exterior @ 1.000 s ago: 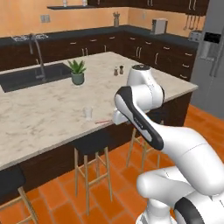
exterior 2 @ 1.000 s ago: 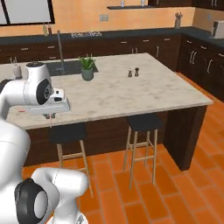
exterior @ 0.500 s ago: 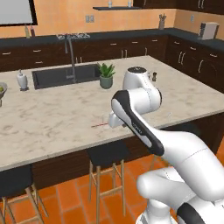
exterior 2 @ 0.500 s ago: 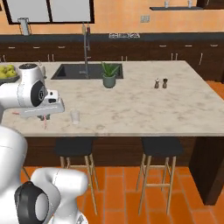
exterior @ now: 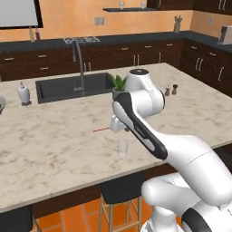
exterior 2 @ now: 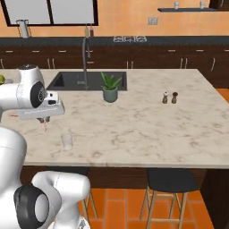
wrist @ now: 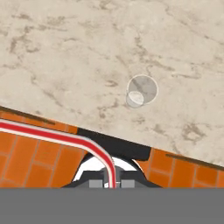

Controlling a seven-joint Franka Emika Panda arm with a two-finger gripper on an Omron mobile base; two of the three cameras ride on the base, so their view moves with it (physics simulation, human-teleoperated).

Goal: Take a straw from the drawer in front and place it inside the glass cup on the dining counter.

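Below me spreads the large beige marble-like dining counter with grey veins [exterior 2: 147, 125]. On it stands a small clear glass cup [exterior 2: 67, 141], upright near the front edge. Farther back sit a green potted plant in a grey pot [exterior 2: 110, 88] and, well apart, two small shakers [exterior 2: 169, 97].

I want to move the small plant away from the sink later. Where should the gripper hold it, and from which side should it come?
Hold the potted plant by its pot, not its leaves. The pot is round and upright, so the jaws can close across it. Come from the front edge of the dining counter, which looks open; the faucet and sink stand close behind.
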